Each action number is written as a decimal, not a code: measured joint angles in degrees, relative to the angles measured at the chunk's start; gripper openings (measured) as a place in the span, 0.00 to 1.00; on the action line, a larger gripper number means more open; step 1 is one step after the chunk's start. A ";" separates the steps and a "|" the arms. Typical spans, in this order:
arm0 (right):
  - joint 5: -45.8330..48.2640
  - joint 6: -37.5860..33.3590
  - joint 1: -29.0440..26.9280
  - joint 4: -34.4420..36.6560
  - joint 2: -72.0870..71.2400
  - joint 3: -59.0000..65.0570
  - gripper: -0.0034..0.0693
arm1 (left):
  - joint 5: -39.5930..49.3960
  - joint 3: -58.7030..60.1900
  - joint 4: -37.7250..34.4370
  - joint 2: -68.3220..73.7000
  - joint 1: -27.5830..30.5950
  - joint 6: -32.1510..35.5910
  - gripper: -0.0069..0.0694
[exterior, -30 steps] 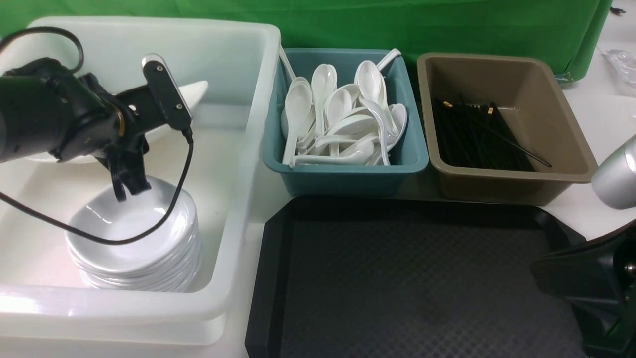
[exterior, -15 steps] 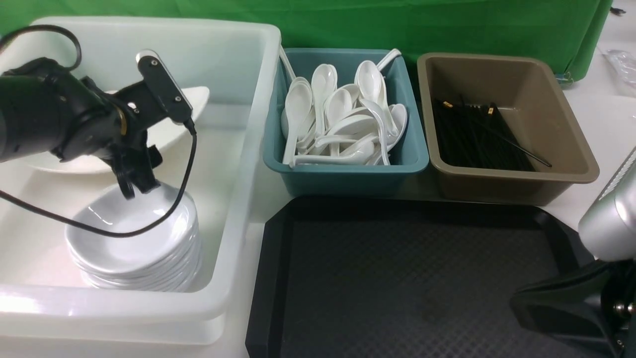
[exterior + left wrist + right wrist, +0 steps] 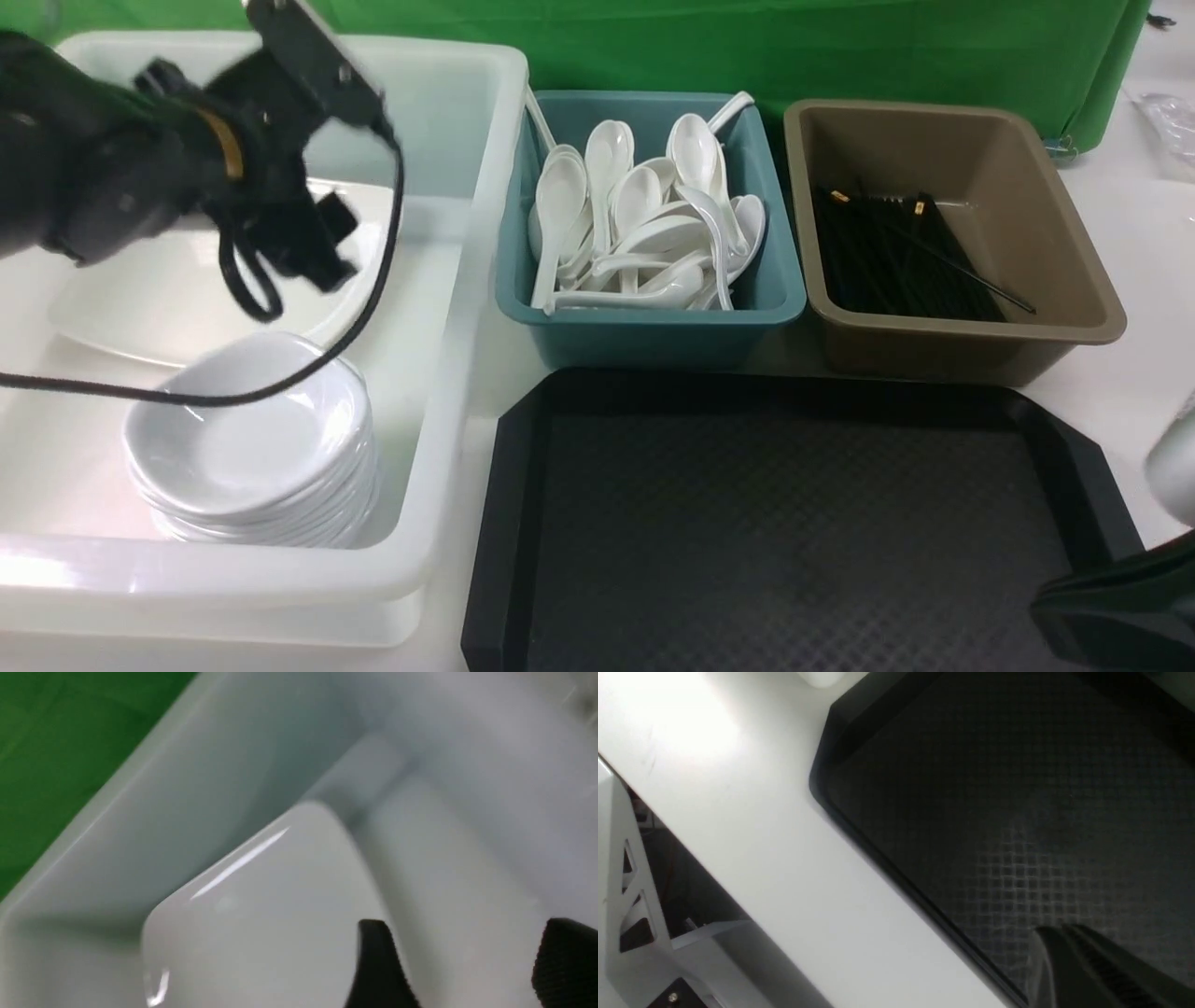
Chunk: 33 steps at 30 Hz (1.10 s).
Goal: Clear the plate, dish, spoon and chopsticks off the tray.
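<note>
Above the large white tub [image 3: 457,280] at the left of the bench [image 3: 1134,233], the left gripper [image 3: 289,266] hangs with its fingers [image 3: 380,966] spread wide apart and nothing between them; the left wrist view shows both dark fingertips clear of the white surfaces below. Under and behind it, inside the tub, the plate [image 3: 177,308] lies flat on the floor toward the far wall. Nearer the front of the same tub stands a stack of small white dishes [image 3: 252,448], the top one empty and apart from the gripper. To the right of the tub, a teal bin [image 3: 653,327] holds a heap of white spoons [image 3: 644,224], and beside it a brown tub [image 3: 971,336] holds the black chopsticks [image 3: 887,252], gold bands showing at the far ends. The tray [image 3: 523,523] sits on the bench in front of these two bins, its textured floor bare in all views that show it. The right gripper [image 3: 1069,952] is at the near right corner of the tray, well above its floor; its fingers [image 3: 1101,970] are pressed together with nothing pinched. They do not touch the tray floor.
</note>
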 joint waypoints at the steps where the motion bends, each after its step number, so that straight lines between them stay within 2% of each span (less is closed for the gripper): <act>1: 0.25 0.17 0.00 -0.22 -0.20 0.00 0.10 | 0.26 0.07 -0.96 -0.62 -0.30 0.00 0.58; 3: 1.13 1.19 0.00 -1.60 -1.60 0.00 0.11 | 0.75 1.11 -10.97 -7.53 -3.32 0.82 0.40; 5: 2.26 1.43 0.00 -2.71 -2.92 0.00 0.11 | 0.28 2.85 -16.52 -12.20 -5.26 2.24 0.27; 8: 4.30 1.50 0.00 -4.31 -5.20 0.00 0.11 | -3.35 9.69 -25.88 -23.06 -9.70 4.42 0.13; 9: 5.04 1.50 0.00 -4.74 -6.12 0.00 0.11 | -5.58 12.85 -28.38 -27.78 -11.22 4.83 0.11; 15: 6.05 1.54 0.00 -6.86 -9.23 0.00 0.11 | -14.41 29.10 -35.27 -43.93 -16.44 5.30 0.10; 22: 5.99 2.04 0.00 -8.67 -9.67 0.00 0.12 | -23.27 42.26 -36.09 -54.02 -17.34 5.44 0.10; 33: 4.54 2.56 0.00 -8.69 -9.67 0.00 0.14 | -24.25 51.92 -36.27 -55.56 -17.34 5.44 0.10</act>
